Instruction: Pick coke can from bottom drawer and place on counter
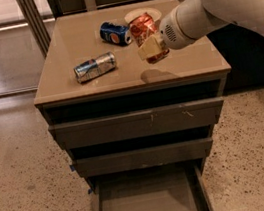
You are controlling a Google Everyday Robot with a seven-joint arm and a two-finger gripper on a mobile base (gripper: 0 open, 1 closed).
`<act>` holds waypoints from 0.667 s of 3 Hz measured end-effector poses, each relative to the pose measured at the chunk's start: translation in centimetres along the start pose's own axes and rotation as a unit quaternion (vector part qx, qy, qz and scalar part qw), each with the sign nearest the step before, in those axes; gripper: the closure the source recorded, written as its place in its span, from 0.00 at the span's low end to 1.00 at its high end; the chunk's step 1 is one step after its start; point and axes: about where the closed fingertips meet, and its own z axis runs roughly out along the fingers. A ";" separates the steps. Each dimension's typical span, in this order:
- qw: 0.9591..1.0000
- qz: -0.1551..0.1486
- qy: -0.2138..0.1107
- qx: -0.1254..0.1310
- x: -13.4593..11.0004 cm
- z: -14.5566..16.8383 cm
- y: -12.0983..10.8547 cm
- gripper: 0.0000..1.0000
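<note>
My gripper (150,47) reaches in from the right and hangs over the middle of the tan counter (75,41). It is shut on the red-orange coke can (146,35), which it holds tilted above the counter top. The can casts a shadow on the counter just below it. The bottom drawer (149,203) is pulled open at the foot of the cabinet, and its grey inside shows nothing in it.
A blue Pepsi can (114,33) lies on its side at the back of the counter. A silver-and-blue can (95,67) lies on its side at the left. A white round dish (148,12) sits behind the coke can. The two upper drawers (137,123) are shut.
</note>
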 end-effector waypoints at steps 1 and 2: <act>1.000 0.012 0.026 0.000 1.0 2.1 -0.8 1.00; 0.998 0.017 0.053 0.002 1.7 3.9 -1.3 1.00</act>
